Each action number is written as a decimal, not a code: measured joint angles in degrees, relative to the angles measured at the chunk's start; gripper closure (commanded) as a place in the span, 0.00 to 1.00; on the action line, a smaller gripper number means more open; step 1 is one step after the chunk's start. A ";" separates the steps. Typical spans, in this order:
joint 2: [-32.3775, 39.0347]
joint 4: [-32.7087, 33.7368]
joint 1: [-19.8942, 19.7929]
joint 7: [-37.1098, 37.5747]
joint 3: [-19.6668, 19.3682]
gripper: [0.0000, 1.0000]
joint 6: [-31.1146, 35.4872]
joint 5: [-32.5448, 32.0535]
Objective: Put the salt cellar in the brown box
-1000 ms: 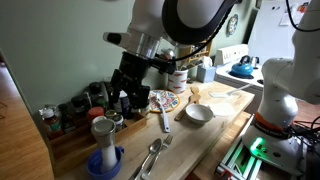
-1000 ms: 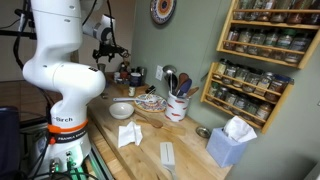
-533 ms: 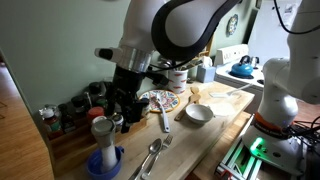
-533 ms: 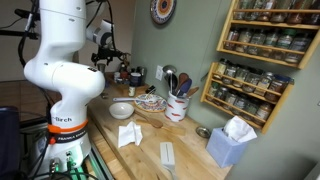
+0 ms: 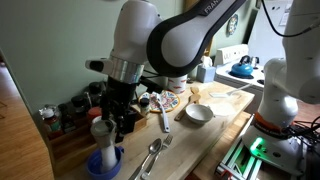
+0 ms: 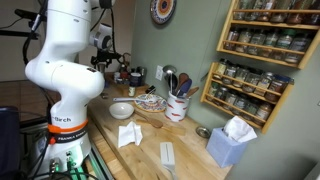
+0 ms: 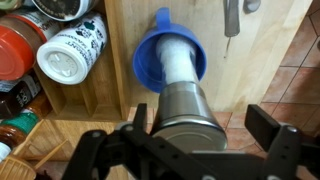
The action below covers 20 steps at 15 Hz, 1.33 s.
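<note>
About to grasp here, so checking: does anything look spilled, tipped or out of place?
Nothing spilled or tipped. One oddity: the salt cellar stands upright inside a blue cup near the counter edge, with the open gripper straddling it.

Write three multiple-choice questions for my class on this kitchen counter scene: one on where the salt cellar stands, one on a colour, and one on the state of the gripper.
1. Where does the salt cellar stand?
A. In the white bowl
B. In the blue cup
C. On the wall shelf

2. What colour is its top?
A. Red
B. Green
C. Grey metallic

3. How is the gripper?
A. Open, with a finger on each side of the salt cellar
B. Shut on a spoon
C. Out of view

Answers:
1 B: the wrist view shows the white body rising out of the blue cup.
2 C: the top shines grey in the wrist view.
3 A: the fingers stand wide apart with the salt cellar between them.
</note>
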 measured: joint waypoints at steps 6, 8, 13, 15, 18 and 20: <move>4.28 3.95 -1.30 4.55 1.10 0.34 -0.01 -6.25; 5.39 5.09 -1.46 6.23 1.18 0.51 -0.14 -8.46; 6.67 7.26 -1.76 8.67 2.08 0.65 -3.11 -11.12; 6.70 7.98 -2.05 8.95 3.04 0.65 -5.60 -11.12; 5.86 9.47 -2.44 9.53 4.63 0.65 -9.54 -10.96; 4.25 10.38 -2.78 10.02 5.30 0.65 -10.78 -10.93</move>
